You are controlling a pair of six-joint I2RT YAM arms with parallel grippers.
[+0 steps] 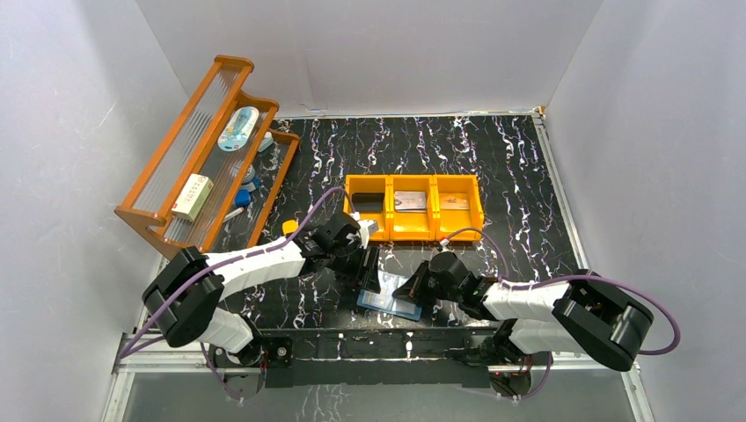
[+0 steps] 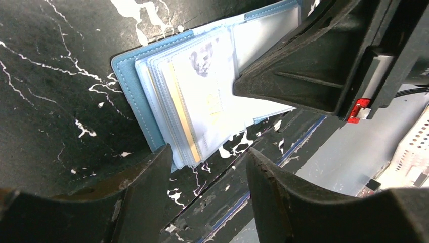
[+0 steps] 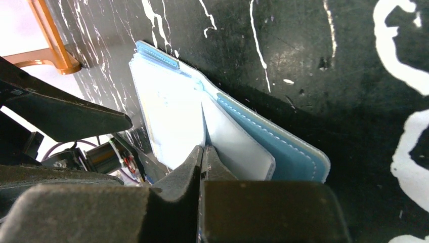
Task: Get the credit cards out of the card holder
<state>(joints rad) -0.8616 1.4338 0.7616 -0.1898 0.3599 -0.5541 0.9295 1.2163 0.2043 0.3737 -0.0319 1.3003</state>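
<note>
The card holder (image 1: 390, 303) lies open on the black marble table by the near edge, blue cover (image 2: 129, 86) down, clear sleeves fanned upward (image 3: 283, 147). Credit cards sit inside the sleeves: an orange-tan card edge (image 2: 184, 121) and a pale printed card (image 2: 207, 86). My left gripper (image 1: 369, 268) hovers open over the holder's left end (image 2: 207, 154), its fingers either side of the sleeve corner, nothing between them. My right gripper (image 1: 420, 286) is shut, its tips (image 3: 204, 149) pressed into the fold between two sleeves; whether a sleeve is pinched I cannot tell.
An orange three-compartment bin (image 1: 413, 233) stands just behind the grippers with flat cards in its middle (image 1: 410, 200) and right (image 1: 454, 203) compartments. A wooden rack (image 1: 202, 149) with small items leans at the left. A small yellow-orange block (image 1: 288, 227) lies beside the left arm.
</note>
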